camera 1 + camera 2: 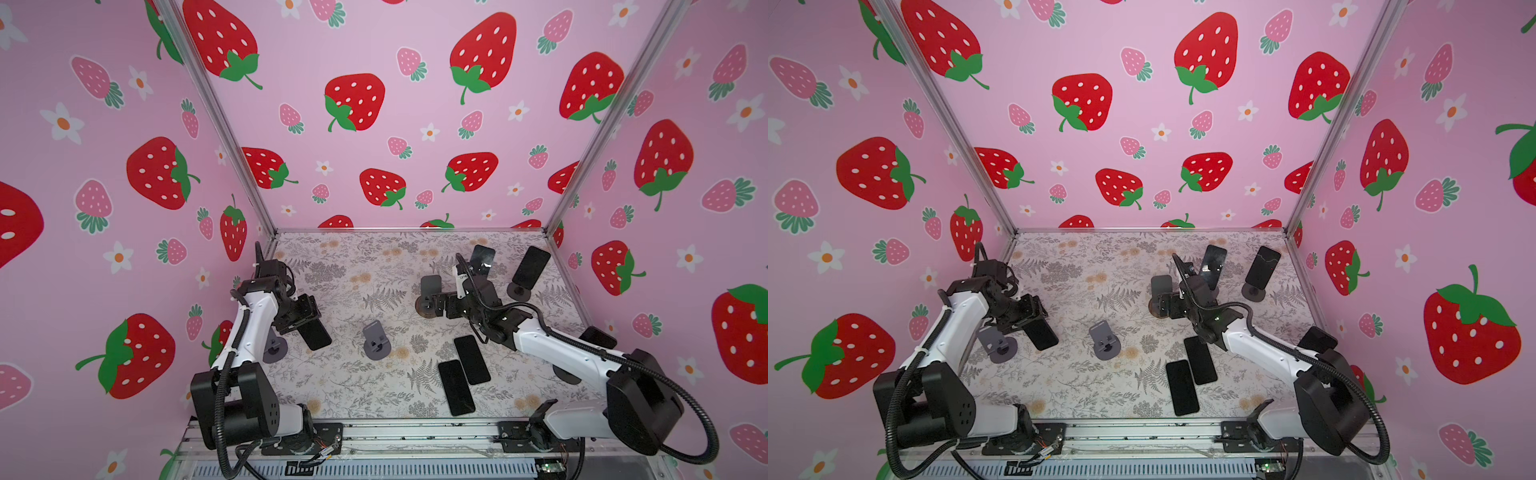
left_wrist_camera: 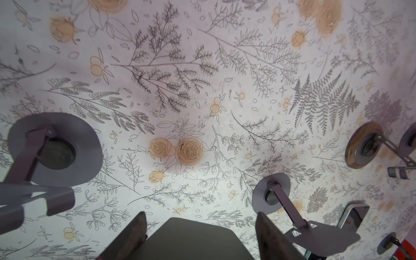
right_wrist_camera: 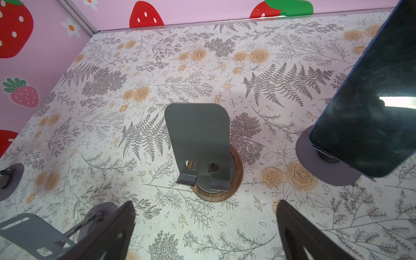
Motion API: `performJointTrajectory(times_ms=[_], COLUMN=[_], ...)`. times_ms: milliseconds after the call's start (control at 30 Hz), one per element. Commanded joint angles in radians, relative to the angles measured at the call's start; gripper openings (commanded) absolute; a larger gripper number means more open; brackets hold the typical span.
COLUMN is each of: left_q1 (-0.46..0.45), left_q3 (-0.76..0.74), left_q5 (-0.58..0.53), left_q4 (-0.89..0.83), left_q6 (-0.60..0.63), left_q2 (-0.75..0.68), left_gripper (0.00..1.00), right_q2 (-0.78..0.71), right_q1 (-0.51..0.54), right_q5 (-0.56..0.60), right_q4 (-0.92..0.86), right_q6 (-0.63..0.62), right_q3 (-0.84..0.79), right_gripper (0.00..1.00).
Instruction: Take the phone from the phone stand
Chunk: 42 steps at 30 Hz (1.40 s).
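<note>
My left gripper [image 1: 305, 322] is shut on a black phone [image 1: 316, 334], held in the air by its long edges. In the left wrist view the phone [image 2: 193, 240] sits between the two fingers [image 2: 135, 234]. Just left of it stands an empty grey phone stand [image 1: 274, 349] [image 2: 56, 148], apart from the phone. My right gripper [image 1: 430, 305] [image 3: 206, 203] is open with nothing between its fingers. It hovers in front of another empty stand [image 3: 200, 139] on a wooden disc [image 3: 236, 180].
A third empty stand [image 1: 376, 338] is mid-table. Two phones rest on stands at the back right [image 1: 482, 259] [image 1: 532, 268]. Two phones lie flat near the front [image 1: 471, 359] [image 1: 456, 386]. Another phone [image 1: 598, 336] shows behind the right arm.
</note>
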Motion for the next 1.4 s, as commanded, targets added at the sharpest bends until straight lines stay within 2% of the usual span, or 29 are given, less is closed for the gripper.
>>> performJointTrajectory(times_ms=[0,33,100,133,333,600,867,1000,1100,1367], left_q1=[-0.012,-0.017,-0.029,-0.038,-0.073,-0.081,-0.081,-0.081,-0.082,-0.081], left_q3=[-0.019,-0.026,-0.036,-0.038,-0.021,-0.015,0.012,0.014,0.005,0.0], left_q5=[0.037,0.041,0.044,0.042,0.047,0.045,0.03,0.028,0.033,0.037], left_q4=[0.009,0.012,0.011,0.01,-0.013,-0.009,-0.024,-0.023,-0.01,-0.006], left_q6=[-0.028,-0.029,-0.03,-0.034,-0.03,-0.024,-0.011,-0.015,-0.021,-0.019], left_q2=[-0.016,-0.02,-0.025,-0.026,-0.022,-0.007,0.001,0.005,0.002,-0.006], left_gripper=[0.63,0.63,0.63,0.63,0.63,0.62,0.62,0.62,0.62,0.62], right_q2=[-0.005,0.003,0.026,0.038,0.118,0.232,0.359,0.422,0.477,0.575], right_q1=[-0.004,-0.004,0.012,0.036,0.186,0.291,0.425,0.466,0.47,0.482], right_q5=[-0.031,-0.1,-0.339,-0.39,-0.415,-0.171,-0.043,0.089,0.17,0.137], right_q4=[0.012,0.036,0.12,0.132,0.11,0.156,0.167,0.146,0.095,0.016], right_q6=[0.01,-0.01,-0.078,-0.097,-0.213,-0.125,-0.158,-0.162,-0.107,-0.086], right_q3=[0.012,0.011,0.006,0.013,0.069,0.119,0.229,0.277,0.317,0.405], right_gripper=[1.0,1.0,1.0,0.99,0.98,1.0,1.0,1.0,0.99,0.93])
